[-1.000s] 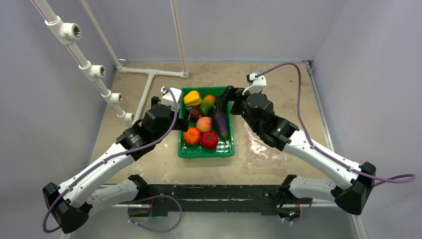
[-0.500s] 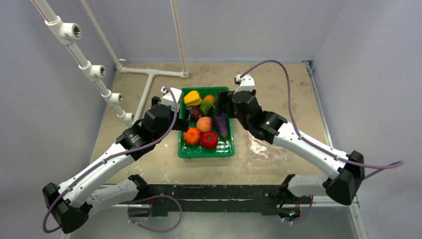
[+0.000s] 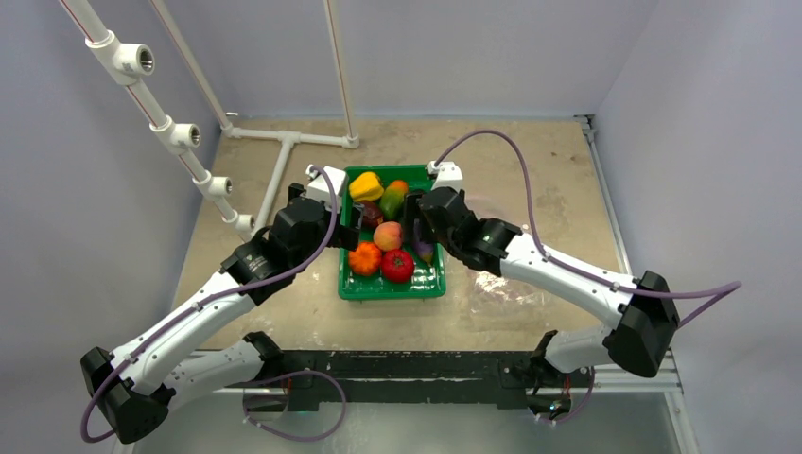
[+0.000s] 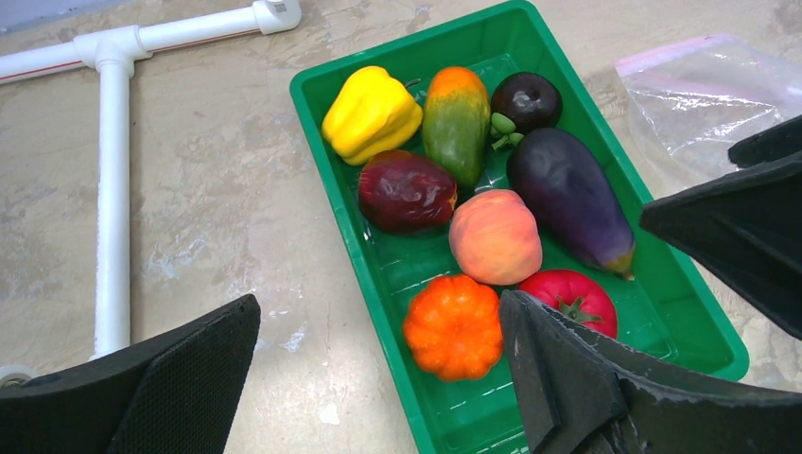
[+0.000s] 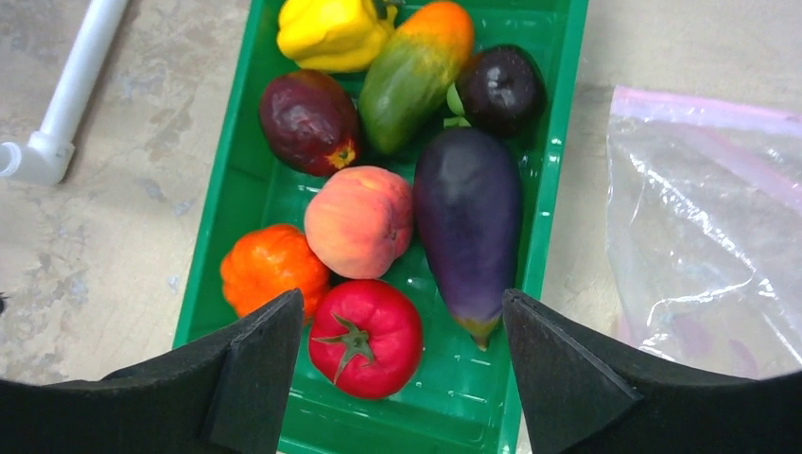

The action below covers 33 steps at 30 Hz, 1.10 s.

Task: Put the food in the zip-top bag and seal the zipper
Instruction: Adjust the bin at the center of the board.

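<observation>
The green tray (image 3: 392, 288) holds the food: yellow pepper (image 4: 371, 113), green-orange pepper (image 4: 456, 123), dark red piece (image 4: 407, 191), peach (image 5: 359, 222), purple eggplant (image 5: 470, 222), orange (image 4: 454, 326) and red tomato (image 5: 367, 338). My right gripper (image 5: 402, 303) is open and empty above the tray's right side, over the eggplant's upper part; it also shows in the top view (image 3: 413, 213). My left gripper (image 4: 378, 317) is open and empty, straddling the tray's left rim beside the orange. The clear zip-top bag (image 5: 705, 236) lies flat right of the tray, its pink zipper (image 5: 705, 109) at the far edge.
A dark plum-like piece (image 5: 499, 87) sits in the tray's far right corner. White PVC pipes (image 3: 284, 161) lie on the table left of the tray and rise at the back left. Grey walls close in the table (image 3: 530, 151).
My right arm has come down lower over the tray's right side, covering most of the eggplant in the top view. The left arm and the food have not moved.
</observation>
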Tool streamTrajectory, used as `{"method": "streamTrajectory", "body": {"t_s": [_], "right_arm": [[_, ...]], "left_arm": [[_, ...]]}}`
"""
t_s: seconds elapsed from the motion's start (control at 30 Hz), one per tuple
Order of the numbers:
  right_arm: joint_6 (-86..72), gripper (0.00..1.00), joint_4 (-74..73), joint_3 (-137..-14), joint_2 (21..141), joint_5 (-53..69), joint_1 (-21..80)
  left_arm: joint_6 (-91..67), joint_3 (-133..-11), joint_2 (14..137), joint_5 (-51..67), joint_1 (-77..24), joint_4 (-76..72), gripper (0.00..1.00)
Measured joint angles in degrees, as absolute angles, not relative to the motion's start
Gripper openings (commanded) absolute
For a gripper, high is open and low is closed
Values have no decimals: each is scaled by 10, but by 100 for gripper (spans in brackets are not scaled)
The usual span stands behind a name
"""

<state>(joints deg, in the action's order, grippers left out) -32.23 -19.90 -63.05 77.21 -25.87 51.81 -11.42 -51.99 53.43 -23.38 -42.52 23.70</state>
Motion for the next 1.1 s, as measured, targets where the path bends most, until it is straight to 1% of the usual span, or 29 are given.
{"method": "streamTrajectory", "body": {"t_s": [0.13, 0.2, 0.63, 0.77, 0.9, 1.1], "right_arm": [[-347, 70, -198, -615, 787, -258, 518], [-354, 68, -198, -604, 793, -256, 518], [-399, 60, -197, -557, 833, -247, 505], [-404, 56, -189, -539, 833, -249, 481], [-404, 49, -182, -526, 833, -248, 462], [-403, 48, -162, -516, 834, -246, 446]], "left_arm": [[-114, -520, 534, -233, -425, 237, 96], [-114, -520, 534, -233, -425, 237, 96], [-114, -520, 532, -231, -425, 238, 96], [-114, -520, 532, -231, -425, 239, 96], [-114, -520, 532, -230, -425, 239, 96], [-114, -520, 532, -229, -425, 241, 96]]}}
